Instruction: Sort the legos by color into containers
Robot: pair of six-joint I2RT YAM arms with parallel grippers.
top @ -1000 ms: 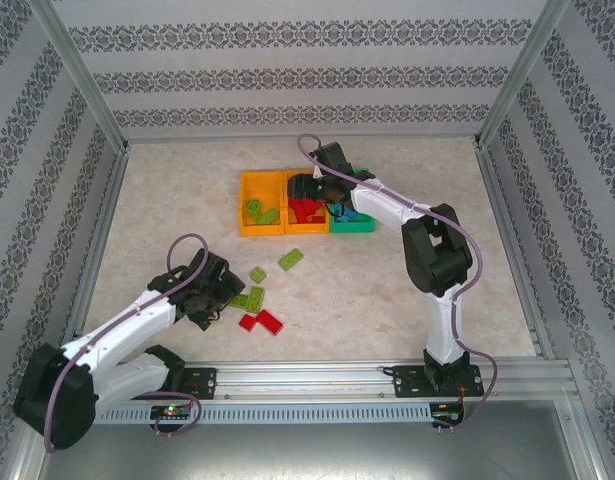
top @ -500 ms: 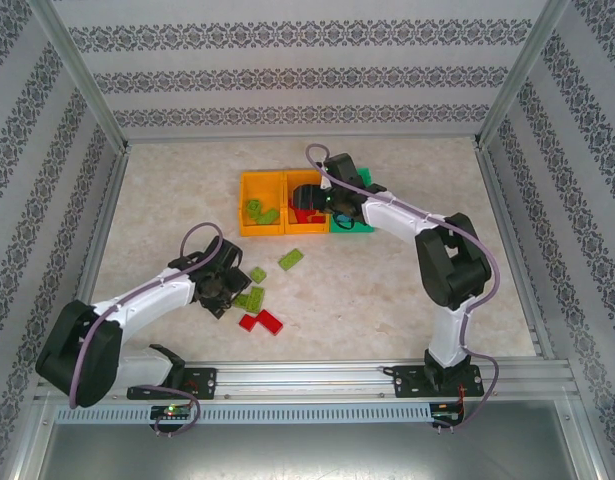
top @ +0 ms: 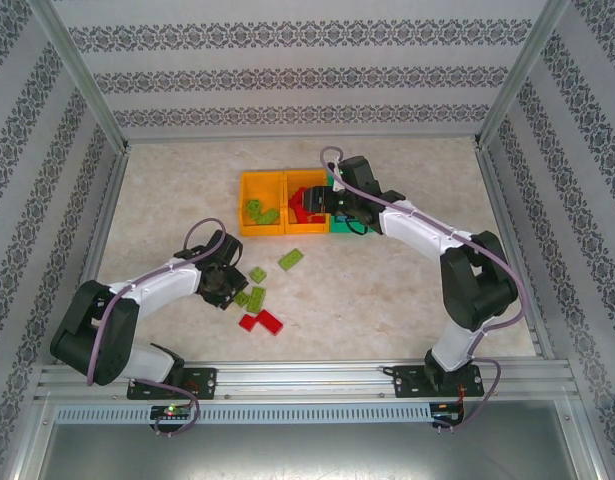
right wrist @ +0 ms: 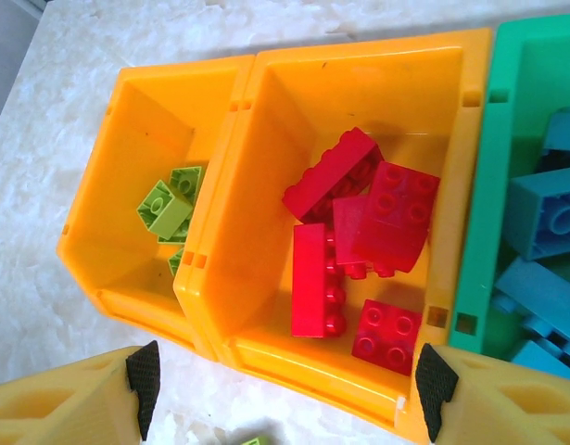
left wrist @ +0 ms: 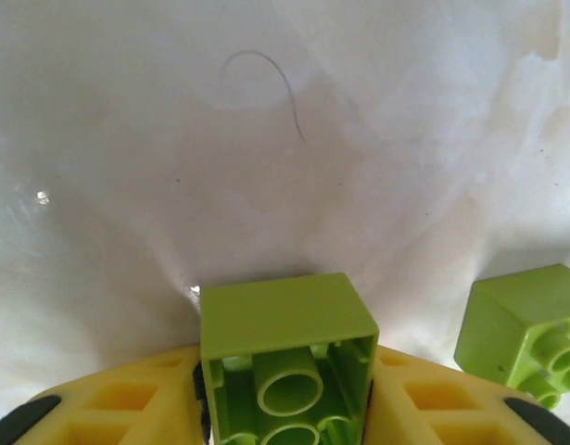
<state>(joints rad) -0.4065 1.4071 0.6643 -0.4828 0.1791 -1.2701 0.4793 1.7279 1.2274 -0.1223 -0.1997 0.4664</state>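
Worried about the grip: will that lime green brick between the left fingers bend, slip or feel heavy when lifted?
The lime green brick looks like hard moulded plastic, so probably stiff. Its hollow underside suggests light weight. Smooth walls against the fingers might slip.

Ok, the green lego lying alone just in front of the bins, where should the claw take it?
Take the green lego across its narrow width, on its two long sides, coming straight down. It lies flat and diagonal, with bare table along both long sides.
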